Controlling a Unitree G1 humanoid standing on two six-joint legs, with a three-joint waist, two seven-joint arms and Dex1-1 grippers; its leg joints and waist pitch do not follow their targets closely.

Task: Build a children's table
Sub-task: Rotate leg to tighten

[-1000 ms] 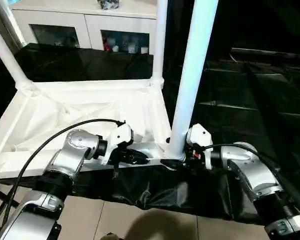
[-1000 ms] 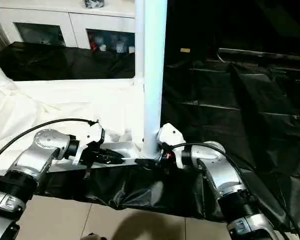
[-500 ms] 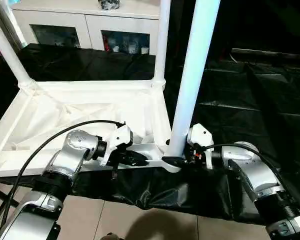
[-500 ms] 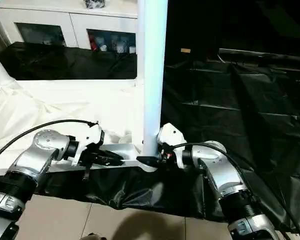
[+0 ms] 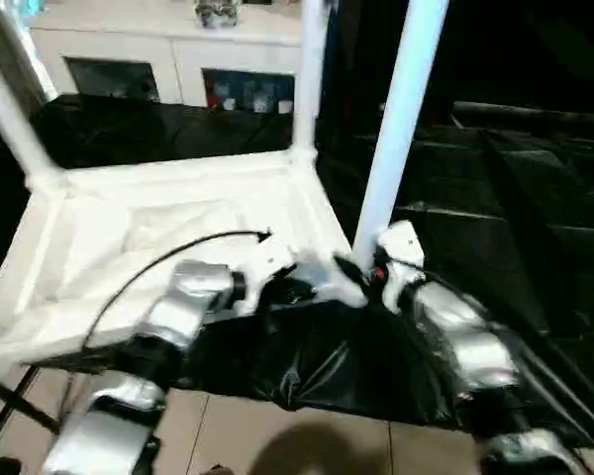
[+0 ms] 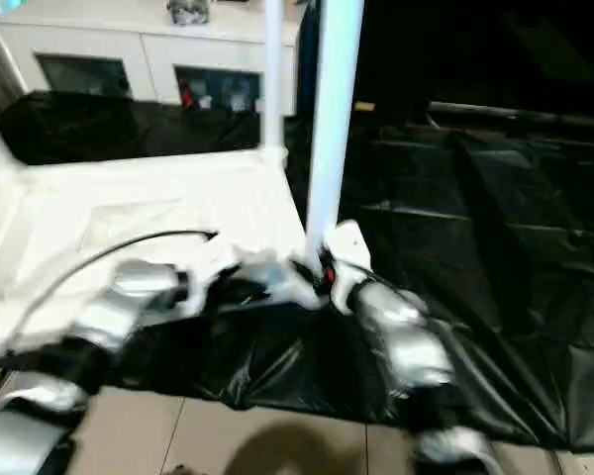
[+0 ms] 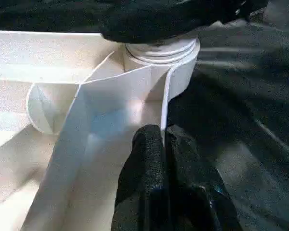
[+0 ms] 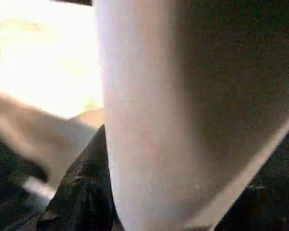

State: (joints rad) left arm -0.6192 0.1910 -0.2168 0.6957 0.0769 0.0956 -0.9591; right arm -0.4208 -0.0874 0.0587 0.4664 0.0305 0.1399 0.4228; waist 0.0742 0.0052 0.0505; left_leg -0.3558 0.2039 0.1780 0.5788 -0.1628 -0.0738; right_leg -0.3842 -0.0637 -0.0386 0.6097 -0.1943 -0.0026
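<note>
Left eye view: we find the children's table (image 5: 168,213) lying upside down on black sheeting (image 5: 495,208), its ribbed underside facing up. Three legs stand upright from corner sockets; the near leg (image 5: 396,129) rises at the corner nearest the robot, its long axis close to vertical with a slight lean. The left gripper (image 5: 297,287) sits at the near rim just left of that corner. The right gripper (image 5: 361,272) is at the foot of the near leg — the nearer of the two to it. Whether its fingers bear on the leg we cannot tell here.

Right eye view: the same arrangement. The white cabinet (image 6: 129,49) with glass doors stands well behind the table. We read no brand, label or lettering on any surface.

Left wrist view: the left gripper's fingers (image 7: 147,163) are pressed together on the thin upright rim wall of the table top, just short of the corner socket (image 7: 159,62). The leg's ringed base is seated in that socket. A dark shape sits at the top of that base; we cannot identify it.

Right wrist view: the near leg stands immediately before the camera, running up and down. The right gripper's own fingers show low on either side of the leg, but its grip remains undetermined.

Judgement: the coming move turns on that leg standing directly ahead of the right gripper, while the left steadies the top.
</note>
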